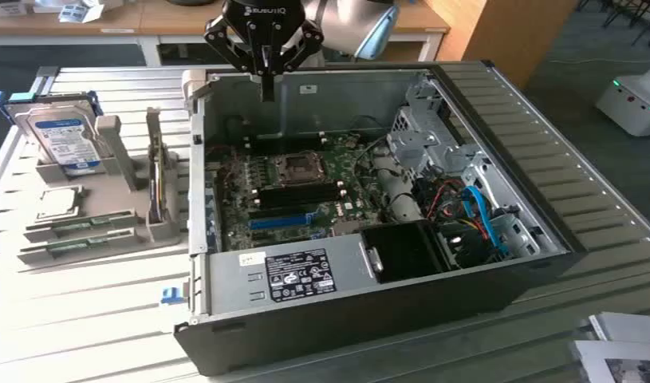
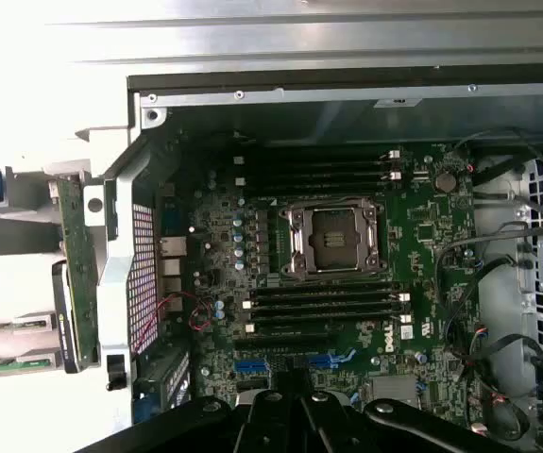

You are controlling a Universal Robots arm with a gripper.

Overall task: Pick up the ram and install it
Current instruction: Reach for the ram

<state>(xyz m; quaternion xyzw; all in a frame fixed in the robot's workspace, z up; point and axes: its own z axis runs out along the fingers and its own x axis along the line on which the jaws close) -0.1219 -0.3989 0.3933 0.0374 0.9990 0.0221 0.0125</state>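
Two green ram sticks [image 1: 88, 225] lie side by side in a grey holder on the table at the exterior view's left; in the wrist view they [image 2: 8, 326] sit outside the case wall. My gripper [image 1: 267, 94] hangs shut above the rear edge of the open computer case [image 1: 495, 104], well apart from the ram, with nothing between its fingers. In the wrist view the gripper [image 2: 290, 385] points down over the motherboard [image 2: 422, 226], near its black memory slots [image 2: 323, 304] and the empty processor socket [image 2: 332, 239].
On the holder also stand a hard drive [image 1: 64, 136], a square silver processor chip [image 1: 53, 203] and an upright card [image 1: 155, 179]. Cables and a drive cage [image 1: 426, 128] crowd the case's right side. A white machine [image 1: 639, 100] stands on the floor at the far right.
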